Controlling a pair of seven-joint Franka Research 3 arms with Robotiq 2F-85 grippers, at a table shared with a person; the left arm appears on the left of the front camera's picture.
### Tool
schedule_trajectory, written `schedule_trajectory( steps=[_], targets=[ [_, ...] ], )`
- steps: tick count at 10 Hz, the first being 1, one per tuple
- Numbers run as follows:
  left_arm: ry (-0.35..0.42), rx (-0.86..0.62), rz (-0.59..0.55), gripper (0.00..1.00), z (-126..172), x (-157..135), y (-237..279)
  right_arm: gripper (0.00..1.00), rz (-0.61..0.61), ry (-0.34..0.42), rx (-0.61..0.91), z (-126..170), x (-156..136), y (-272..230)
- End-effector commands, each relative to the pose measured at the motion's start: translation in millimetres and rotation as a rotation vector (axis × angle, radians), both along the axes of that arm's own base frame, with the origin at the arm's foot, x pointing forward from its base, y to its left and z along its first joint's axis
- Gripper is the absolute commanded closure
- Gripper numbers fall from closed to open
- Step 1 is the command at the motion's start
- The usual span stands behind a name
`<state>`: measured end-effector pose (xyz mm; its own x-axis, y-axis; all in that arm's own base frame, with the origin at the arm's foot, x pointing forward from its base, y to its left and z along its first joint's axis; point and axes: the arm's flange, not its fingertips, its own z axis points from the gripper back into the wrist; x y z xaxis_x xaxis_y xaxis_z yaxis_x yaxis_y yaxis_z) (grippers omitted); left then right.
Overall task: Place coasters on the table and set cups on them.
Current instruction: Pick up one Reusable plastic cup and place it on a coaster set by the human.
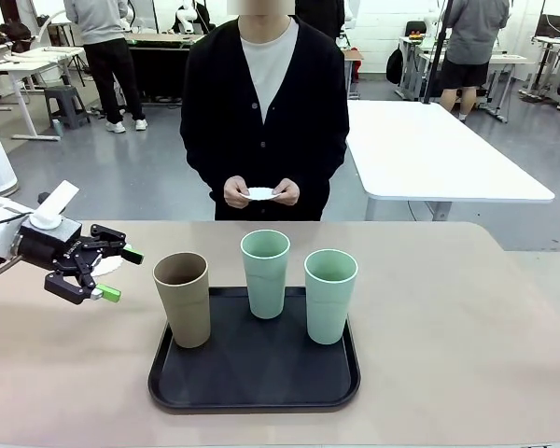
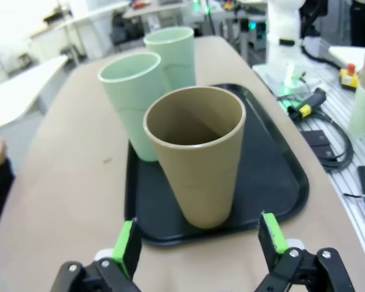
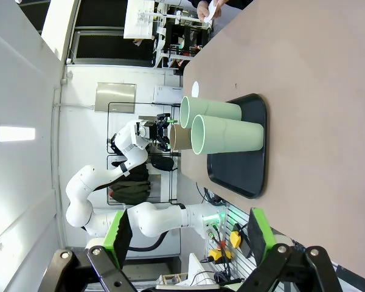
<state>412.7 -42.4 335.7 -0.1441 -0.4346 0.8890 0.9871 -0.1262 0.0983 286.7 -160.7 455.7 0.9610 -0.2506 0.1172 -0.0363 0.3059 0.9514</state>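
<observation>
Three cups stand on a black tray (image 1: 252,378): a tan cup (image 1: 182,299) at its left edge and two mint-green cups (image 1: 265,273) (image 1: 329,296). My left gripper (image 1: 121,274) hovers open just left of the tan cup (image 2: 198,155), which stands between and beyond its green pads (image 2: 128,246). One white coaster (image 1: 110,265) lies on the table (image 1: 448,308) behind that gripper, partly hidden. The person holds more coasters (image 1: 260,194) in both hands. My right gripper (image 3: 190,234) is open and holds nothing, far from the cups (image 3: 222,137).
A person in a dark cardigan stands at the far edge of the table. A white table (image 1: 429,149) lies behind to the right. Bare tabletop stretches on both sides of the tray (image 2: 280,176). The left arm (image 3: 134,140) shows far off in the right wrist view.
</observation>
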Motion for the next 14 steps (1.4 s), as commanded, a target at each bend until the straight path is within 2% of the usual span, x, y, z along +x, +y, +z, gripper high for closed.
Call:
schedule_trajectory(
  steps=[1, 3, 5, 8, 14],
  targets=[
    [0.0, -0.021, -0.011, 0.0, -3.2, 6.0, -2.6, 0.0, 0.002, -0.006, 0.013, -0.5, 0.5, 0.5],
    [-0.044, -0.081, 0.004, 0.0, -9.5, 4.8, -6.8, 0.0, 0.002, -0.006, 0.013, -0.5, 0.5, 0.5],
    [-0.007, -0.161, 0.022, 0.0, -20.9, 6.4, -12.9, 0.0, 0.002, -0.006, 0.013, -0.5, 0.5, 0.5],
    [0.031, -0.163, -0.018, 0.0, -43.3, -4.4, -26.2, 0.0, 0.002, -0.006, 0.013, -0.5, 0.5, 0.5],
    [0.015, -0.232, -0.055, 0.0, -70.7, 3.7, -46.7, 0.0, 0.002, -0.006, 0.013, -0.5, 0.5, 0.5]
  ],
)
